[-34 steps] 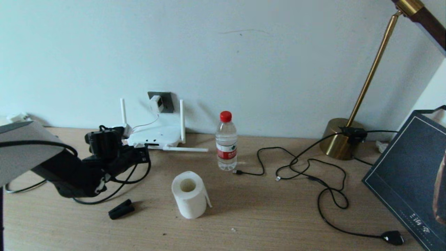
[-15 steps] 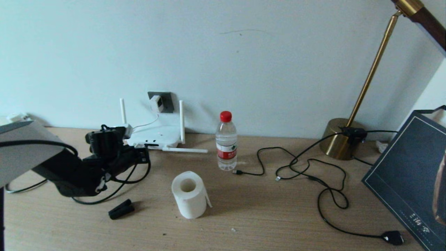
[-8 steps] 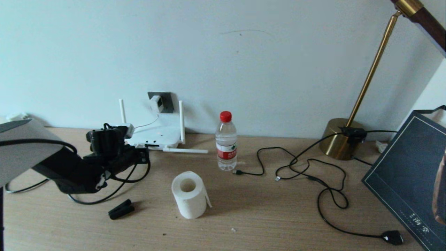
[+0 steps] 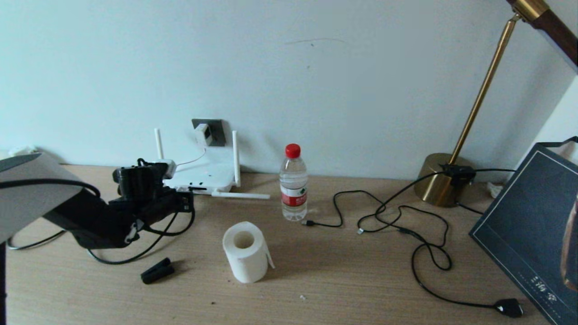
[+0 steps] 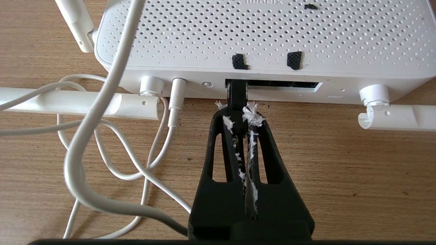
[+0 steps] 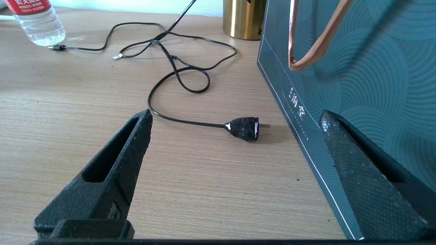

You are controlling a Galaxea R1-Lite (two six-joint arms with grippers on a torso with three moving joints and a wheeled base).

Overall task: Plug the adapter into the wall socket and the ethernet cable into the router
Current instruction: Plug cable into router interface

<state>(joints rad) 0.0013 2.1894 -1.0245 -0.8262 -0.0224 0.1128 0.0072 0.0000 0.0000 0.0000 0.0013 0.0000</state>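
I have the left gripper (image 5: 238, 112) at the router (image 5: 259, 41), near the back left of the desk (image 4: 361, 280) against the wall. Its fingers are pinched tight on the plug of the ethernet cable (image 5: 236, 93), whose tip sits at the mouth of the port strip on the router's edge; I cannot tell whether it is fully seated. The adapter (image 4: 202, 133) is already in the wall socket (image 4: 216, 128) above the router. I judge the plug small, light and rigid with a fragile latch, best held by its body just behind the tip; the cable behind it is stiff enough to push back. The router is light and may slide. Compared with two seconds ago, the left arm has edged slightly toward the router. The right gripper (image 6: 235, 143) stands wide and empty over the desk's right side, parked.
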